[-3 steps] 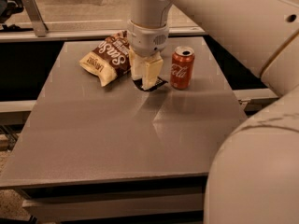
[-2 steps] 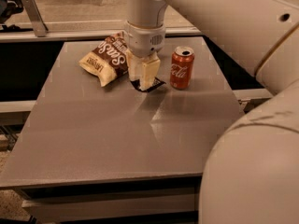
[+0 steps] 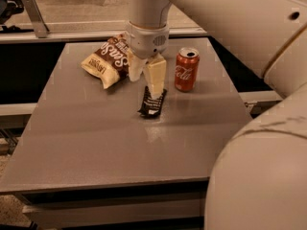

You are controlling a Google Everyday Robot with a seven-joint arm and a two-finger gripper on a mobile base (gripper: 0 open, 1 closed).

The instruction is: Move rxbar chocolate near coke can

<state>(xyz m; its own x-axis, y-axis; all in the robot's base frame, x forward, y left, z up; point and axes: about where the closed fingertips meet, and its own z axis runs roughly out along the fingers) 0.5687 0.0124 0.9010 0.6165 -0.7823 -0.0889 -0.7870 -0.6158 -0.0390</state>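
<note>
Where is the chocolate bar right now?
In the camera view the rxbar chocolate lies on the table, right under the gripper, with the coke can close on the picture's right and the chip bag farther left.

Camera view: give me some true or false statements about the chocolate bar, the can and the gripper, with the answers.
1. The coke can stands upright on the table. True.
2. The rxbar chocolate touches the can. False: bare table separates them, and the bar lies left of and nearer than the can.
3. The gripper hangs just over the bar's far end. True.
4. The chip bag lies right of the can. False: it lies left of the gripper, towards the table's far side.
</note>
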